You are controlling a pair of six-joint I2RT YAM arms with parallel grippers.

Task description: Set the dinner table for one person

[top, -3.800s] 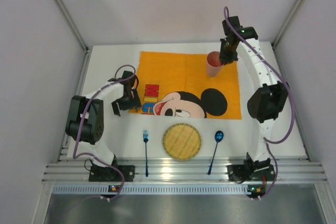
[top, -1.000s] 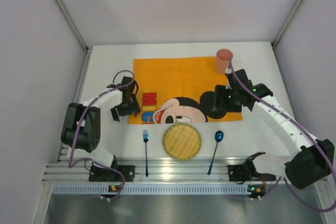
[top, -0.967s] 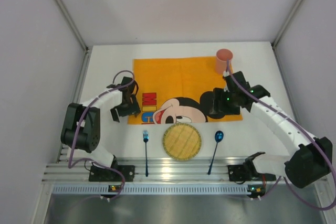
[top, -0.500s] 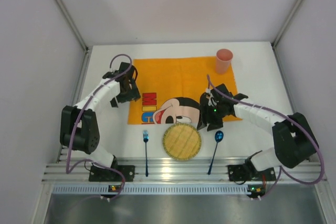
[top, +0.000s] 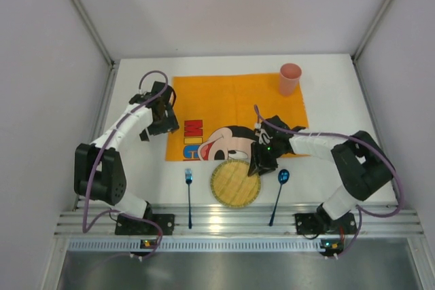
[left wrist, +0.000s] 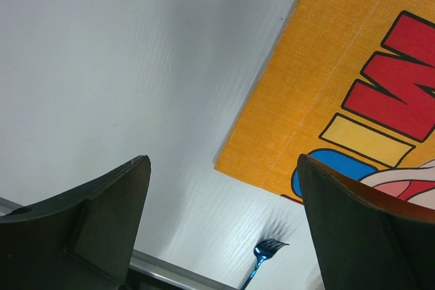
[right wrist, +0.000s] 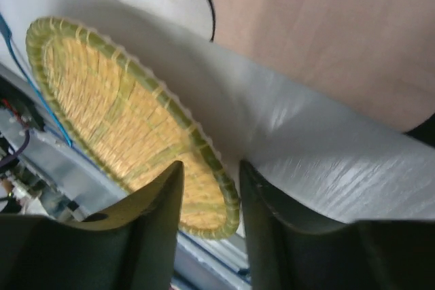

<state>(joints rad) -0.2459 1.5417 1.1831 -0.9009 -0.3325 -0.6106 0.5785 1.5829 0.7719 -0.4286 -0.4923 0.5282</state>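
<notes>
The white dinner table (top: 136, 168) holds an orange cartoon-mouse placemat (top: 231, 103). A pink cup (top: 289, 78) stands upright at the mat's far right corner. A round woven plate (top: 235, 183) lies on the table just in front of the mat, with a blue fork (top: 189, 195) to its left and a blue spoon (top: 280, 187) to its right. My right gripper (top: 262, 161) is low at the plate's far right rim. In the right wrist view its gripper (right wrist: 211, 166) is slightly open and straddles the plate's rim (right wrist: 204, 147). My left gripper (top: 155, 115) is open and empty beside the mat's left edge.
The left wrist view shows the open gripper (left wrist: 224, 161) above bare table (left wrist: 122, 66), the mat's near left corner (left wrist: 306, 120) and the fork's tines (left wrist: 268, 246). A metal rail (top: 231, 222) runs along the near edge. Grey walls enclose the table's sides and back.
My right gripper let go of the cup at the mat's far right corner and came down and left to the plate's rim. My left gripper rose a little beside the mat's left edge.
</notes>
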